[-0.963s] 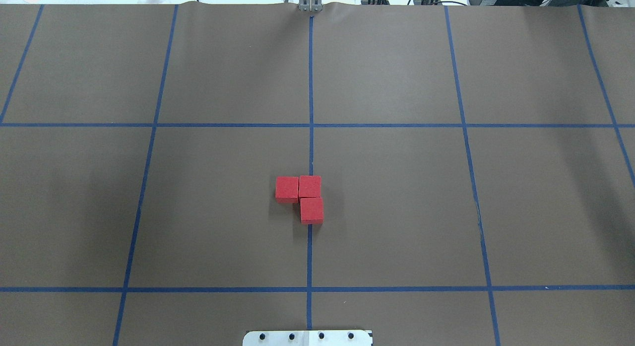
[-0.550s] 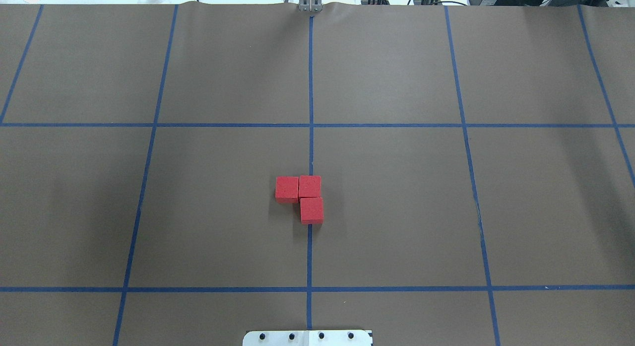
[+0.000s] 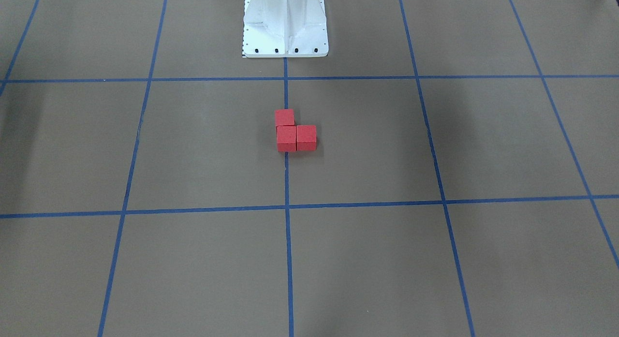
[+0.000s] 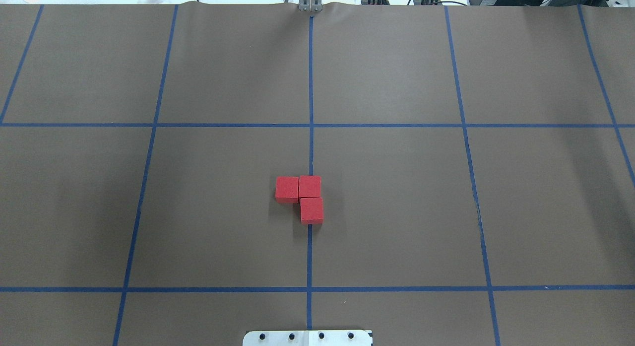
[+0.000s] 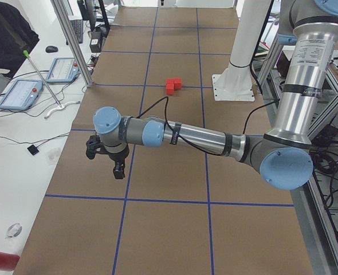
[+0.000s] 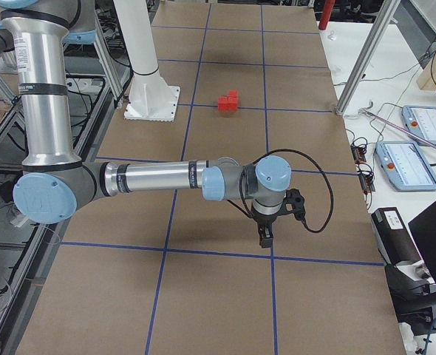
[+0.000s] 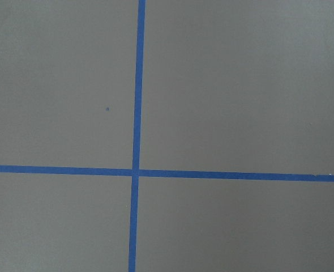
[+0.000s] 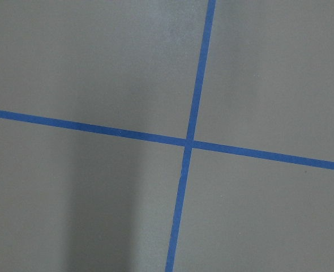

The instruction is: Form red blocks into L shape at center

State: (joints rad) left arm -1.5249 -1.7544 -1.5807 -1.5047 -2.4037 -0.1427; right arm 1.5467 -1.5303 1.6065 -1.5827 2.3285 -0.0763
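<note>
Three red blocks point(image 4: 302, 197) sit touching in an L shape on the vertical blue tape line point(image 4: 310, 88) at the centre of the brown surface. Two lie side by side and the third joins the right one on the robot's side. They also show in the front view point(image 3: 294, 131), the left side view point(image 5: 173, 85) and the right side view point(image 6: 228, 101). My left gripper point(image 5: 118, 172) hangs over the table's left end and my right gripper point(image 6: 265, 238) over its right end, both far from the blocks. I cannot tell whether either is open or shut.
The white robot base plate point(image 4: 307, 338) sits at the near edge, also in the front view point(image 3: 285, 25). Blue tape grid lines cross the brown surface point(image 4: 397, 212). A person point(image 5: 6, 34) and tablets point(image 5: 20, 94) are beside the table's far edge, right of centre.
</note>
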